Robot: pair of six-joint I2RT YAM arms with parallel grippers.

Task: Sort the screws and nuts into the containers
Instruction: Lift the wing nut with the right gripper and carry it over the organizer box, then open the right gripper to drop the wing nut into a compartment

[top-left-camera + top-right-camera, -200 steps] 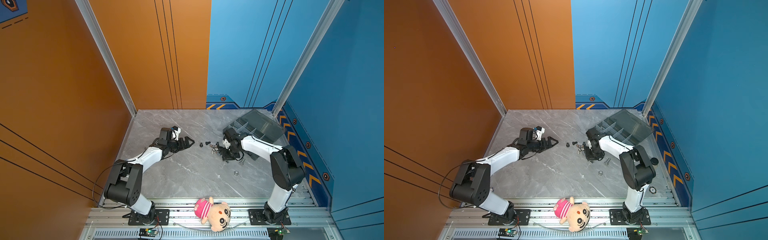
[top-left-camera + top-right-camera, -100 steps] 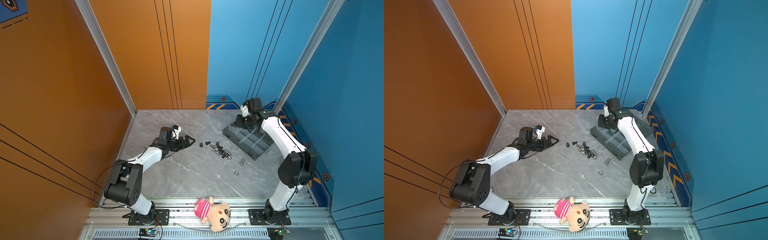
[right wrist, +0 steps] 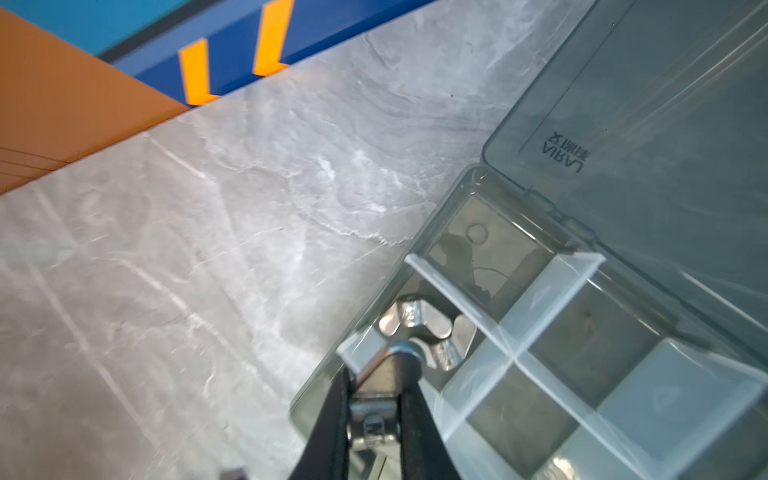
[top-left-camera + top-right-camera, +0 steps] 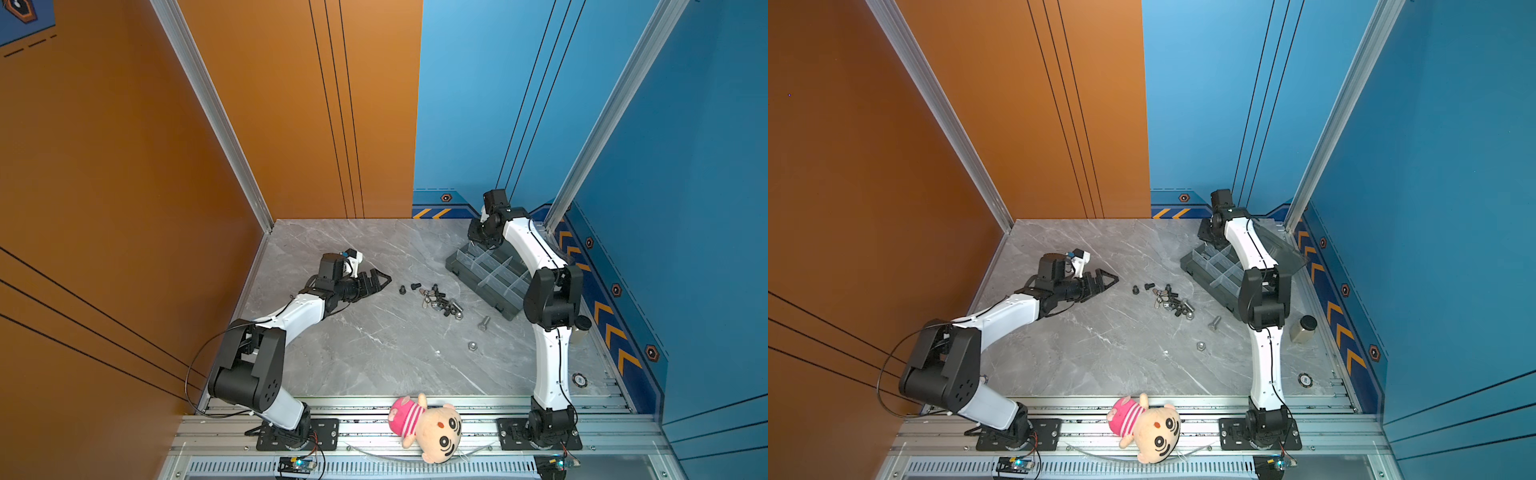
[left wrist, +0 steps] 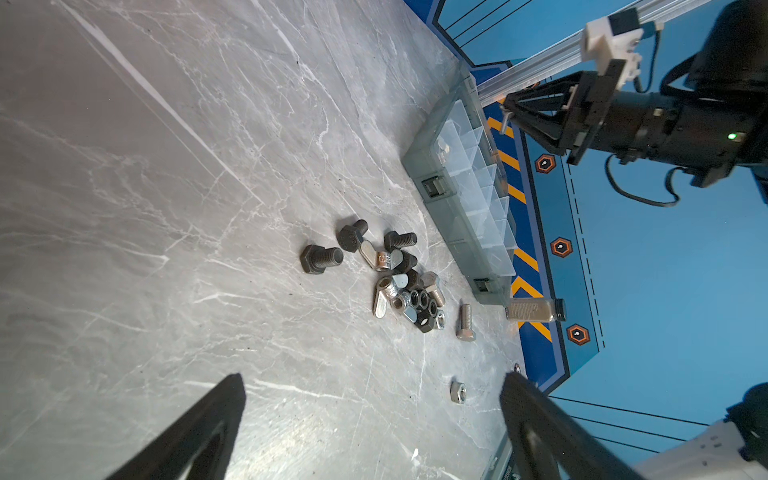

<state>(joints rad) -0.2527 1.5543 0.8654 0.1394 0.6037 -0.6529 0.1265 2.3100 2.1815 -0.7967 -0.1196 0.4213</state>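
Only managed to read one bit of writing: lettering on the open lid (image 3: 665,104) of the smoky-grey organizer box (image 4: 463,271), seen from behind through the plastic in the right wrist view, so backwards. Looks like AIRAJ, plus a few small characters beside it, too tiny to make out. Also spotted a printed label on the black-capped jar (image 5: 536,310) on the counter (image 4: 374,357) by the near right end of the box, but no chance of reading that print. On to the jaws. Found the right gripper (image 5: 509,104) up above the far left end of the box, jaws pinched almost together on a small silver wing nut. Lines up, in its wrist view, over the far-end compartment on the side away from the lid hinge, with a silver wing nut (image 3: 428,332) lying in the bottom of that one. Got the left gripper (image 4: 382,279) low over the counter on the left, jaws spread wide apart, holding nothing. Leaves the loose screws and nuts (image 4: 436,297) in a clump on the counter between the left gripper and the box: black screws, black and silver nuts, more wing nuts. Then, off the near right edge of the clump, a lone silver screw (image 4: 483,323) on its side and, nearer again, a lone silver nut (image 4: 472,345), both outside the box.
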